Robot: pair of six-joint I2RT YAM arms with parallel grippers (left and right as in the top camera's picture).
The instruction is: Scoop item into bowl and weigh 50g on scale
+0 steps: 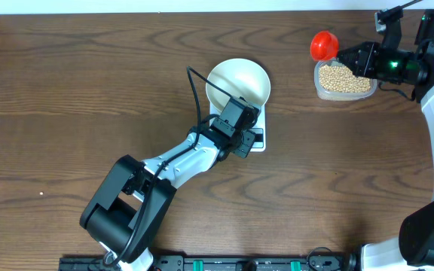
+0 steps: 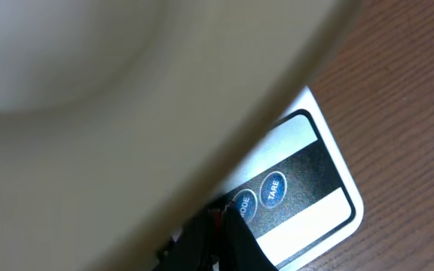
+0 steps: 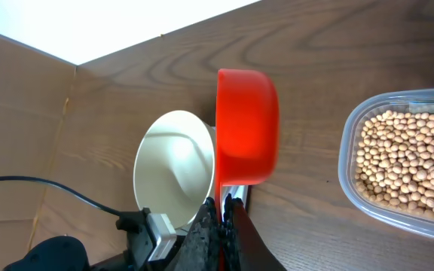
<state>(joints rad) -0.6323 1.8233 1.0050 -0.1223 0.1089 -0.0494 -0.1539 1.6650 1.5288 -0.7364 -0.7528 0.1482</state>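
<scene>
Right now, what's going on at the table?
The left gripper, fingers together, is down at the scale's buttons, its tip by MODE, next to TARE. The white bowl sits on the scale and looks empty. The right gripper holds a red scoop by its handle, beside the clear tub of beans.

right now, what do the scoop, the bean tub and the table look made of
The red scoop is likely moulded plastic: uniform colour with a soft sheen. The tub looks like thin clear plastic, since the beans show through its wall and the rim is glossy. The table is dark wood or wood-look laminate, matte with streaky grain; which one cannot be told.
</scene>
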